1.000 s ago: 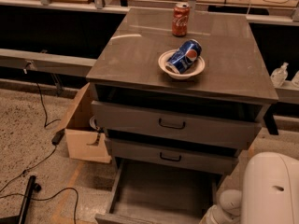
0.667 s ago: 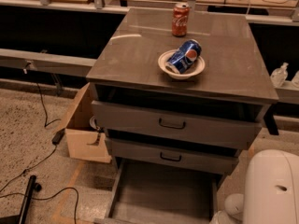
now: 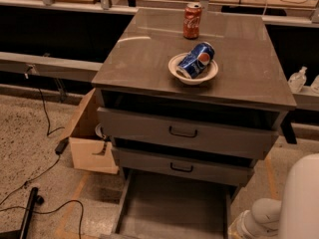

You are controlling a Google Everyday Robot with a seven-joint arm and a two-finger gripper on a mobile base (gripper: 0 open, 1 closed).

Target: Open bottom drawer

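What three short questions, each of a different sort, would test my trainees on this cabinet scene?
1. True or false: the bottom drawer is pulled out.
2. Choose one: the blue can lies (a) in the white bowl, (b) on the floor, (c) in the cardboard box.
3. Fill the gap: the tool is ___; the robot's white gripper shows, at lower right.

Key: 1 true. 2 a. 3 in view.
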